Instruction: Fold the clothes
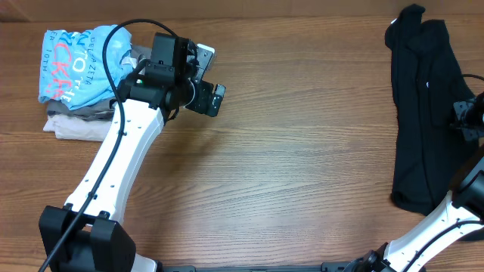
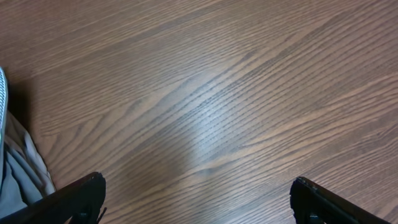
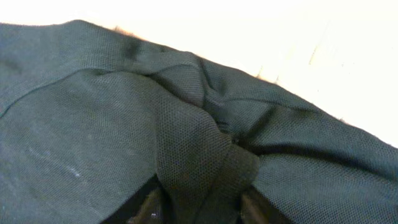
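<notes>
Right gripper (image 3: 199,208) closing on a fold of the one black garment (image 1: 423,113); left gripper (image 2: 198,185) spread wide over bare wood.
The garment lies along the desk's (image 1: 302,151) right edge; one stack of three folded garments (image 1: 79,83) sits at the top-left corner.

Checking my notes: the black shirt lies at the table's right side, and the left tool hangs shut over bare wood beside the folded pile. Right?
Not quite: the left tool is open, spread wide over the table, as the left wrist view shows. The black shirt at the right side and the folded pile beside the tool are as you say.
</notes>
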Controlling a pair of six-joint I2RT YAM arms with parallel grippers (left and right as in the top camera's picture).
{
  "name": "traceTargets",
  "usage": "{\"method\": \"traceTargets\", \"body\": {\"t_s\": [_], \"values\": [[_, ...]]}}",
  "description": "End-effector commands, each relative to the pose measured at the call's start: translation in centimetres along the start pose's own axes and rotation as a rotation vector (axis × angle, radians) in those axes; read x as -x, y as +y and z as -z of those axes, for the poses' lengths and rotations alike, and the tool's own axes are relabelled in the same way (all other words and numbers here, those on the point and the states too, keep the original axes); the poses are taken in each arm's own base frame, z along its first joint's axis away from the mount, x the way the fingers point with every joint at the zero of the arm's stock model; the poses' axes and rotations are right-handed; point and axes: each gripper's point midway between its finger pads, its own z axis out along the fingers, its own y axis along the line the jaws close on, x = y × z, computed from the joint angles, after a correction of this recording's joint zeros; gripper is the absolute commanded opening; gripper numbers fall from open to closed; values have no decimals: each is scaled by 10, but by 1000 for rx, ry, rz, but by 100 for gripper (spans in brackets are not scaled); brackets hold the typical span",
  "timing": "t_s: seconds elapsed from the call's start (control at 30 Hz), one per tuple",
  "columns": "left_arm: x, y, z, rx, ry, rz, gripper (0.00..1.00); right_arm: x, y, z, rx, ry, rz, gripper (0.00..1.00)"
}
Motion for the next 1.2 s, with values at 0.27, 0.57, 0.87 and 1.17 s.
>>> {"method": "traceTargets", "body": {"t_s": [0.27, 0.57, 0.87, 1.17], "values": [[10, -2, 2, 7, -20, 10, 97, 23, 11, 18, 19, -34, 26, 4], [26, 13, 13, 81, -68, 81, 98, 34, 69, 113, 250, 45, 240, 4], [63, 15, 48, 106, -160, 69, 100, -3, 102, 193, 375, 159, 452, 4], [71, 34, 87, 173, -160, 104, 99, -136, 176, 253, 516, 291, 762, 4]]}}
